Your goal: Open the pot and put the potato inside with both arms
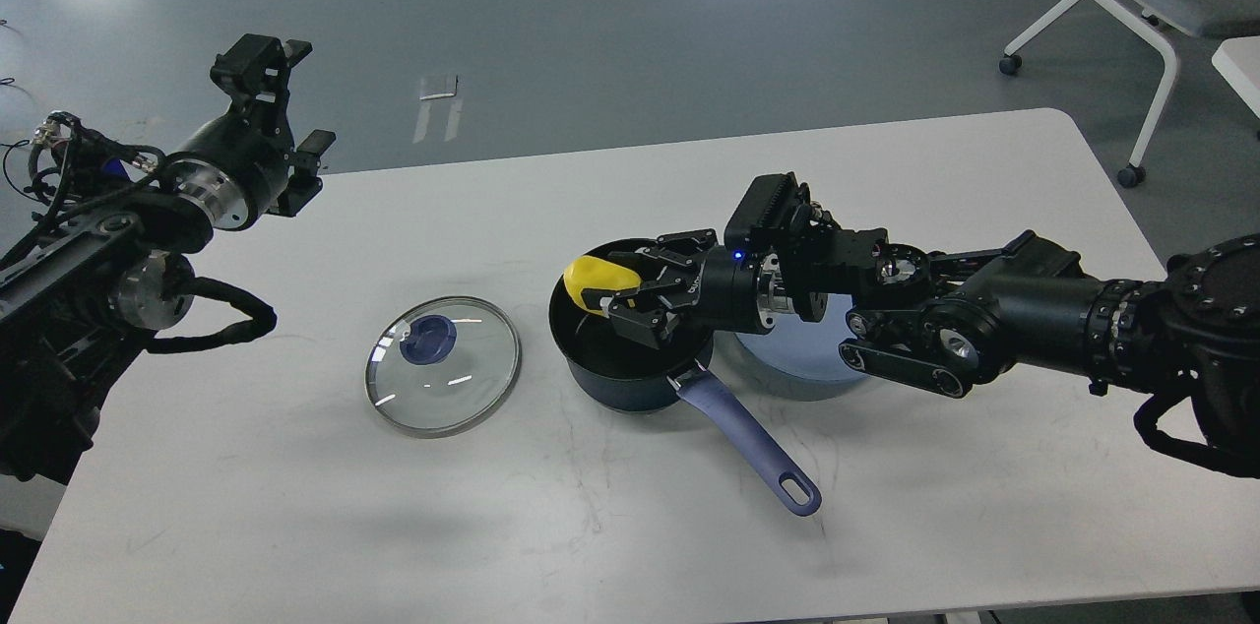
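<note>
Head view. A white table [689, 526] fills most of the frame, with grey floor seen beyond it along the top.

Just right of the centre, the pot [630, 353] is seen uncovered: a small, dark navy-black saucepan with a round mouth and a dark inside. Its long lavender-blue handle [750, 444] runs toward the lower right and ends in an oval hole. The lid [443, 365] is laid flat on the table left of the pot, close by but apart from it; it is clear glass with a metal rim and a blue knob at its middle.

The right arm [984, 319] is brought in from the right edge and stretched leftward across the middle of the frame. The right gripper [615, 289] is held over the pot's mouth, its fingers spread open around the potato [598, 278]. The potato is smooth, yellow and oval, and is much smaller than the pot; only its left part is shown clear of the fingers, near the pot's far-left rim. It is clear of the bottom of the pot.

A blue-grey plate [787, 363] is partly hidden under the right arm, just right of the pot.

In the upper left of the frame the left arm [118, 230] is raised, and the left gripper [285, 102] is held spread wide apart with nothing in it, over the table's far-left edge.

An office chair [1132, 4] is seen in the upper right corner.
</note>
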